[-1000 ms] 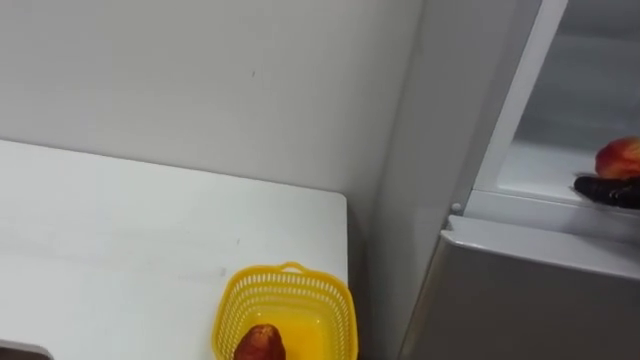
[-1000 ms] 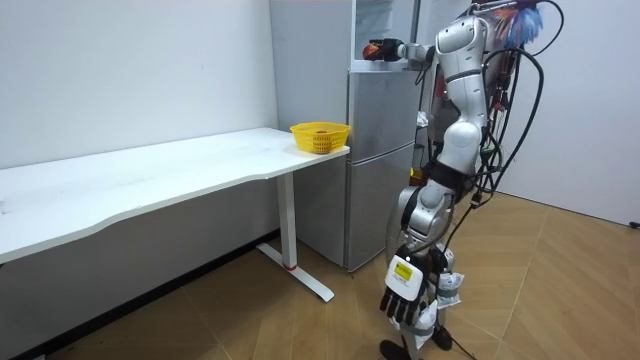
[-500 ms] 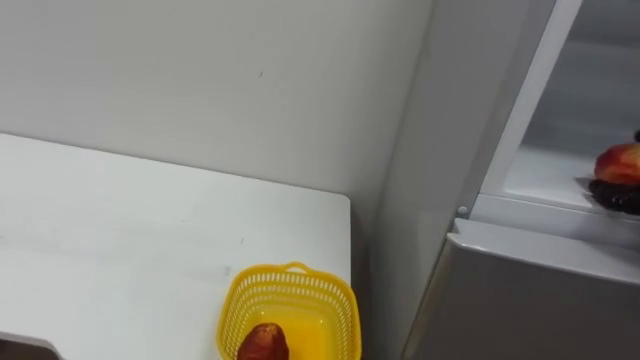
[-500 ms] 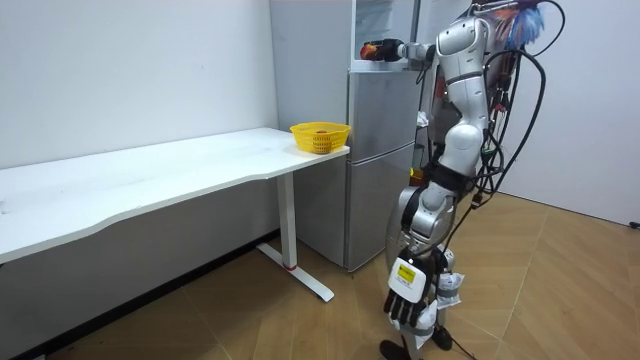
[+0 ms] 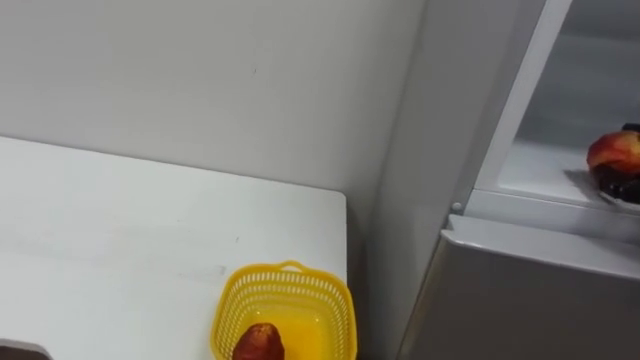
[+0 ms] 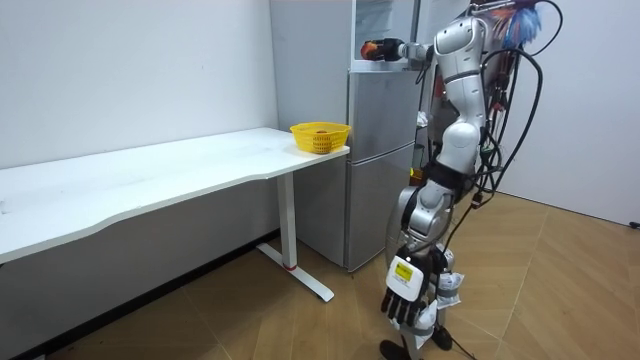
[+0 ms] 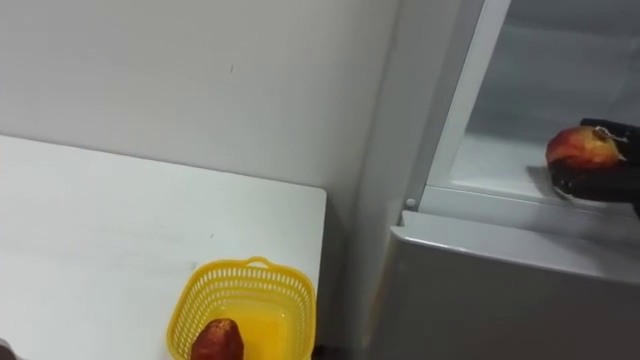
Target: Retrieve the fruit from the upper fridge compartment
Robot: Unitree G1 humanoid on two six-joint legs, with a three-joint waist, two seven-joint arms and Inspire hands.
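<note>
1. Plain pale wall (image 7: 200,70) at the back, with a white bench (image 7: 100,230) along it. Grey fridge (image 7: 500,290) close beside the bench's end, on a wooden floor (image 6: 560,290).
2. Right robot hand (image 7: 600,180) inside the open upper fridge compartment, coming in from the right and curled under and round a red fruit (image 7: 577,147).
3. Fruit sitting on top of that dark hand, low over the white fridge shelf (image 7: 490,160) and near its front edge. Touching the shelf or not: cannot tell.
4. Just below the shelf edge, the closed grey front of the lower compartment.
5. Further left, on the bench corner nearest the fridge, a yellow mesh basket (image 7: 295,300), upright. A second red fruit (image 7: 217,340) lying inside it, toward the near side.
6. Seen from the room: standing upright on the floor right in front of the fridge, right arm stretched out about level at shoulder height into the upper compartment.
7. Left robot hand (image 6: 403,300) hanging low beside the legs, well apart from fridge and bench. Spread open.
</note>
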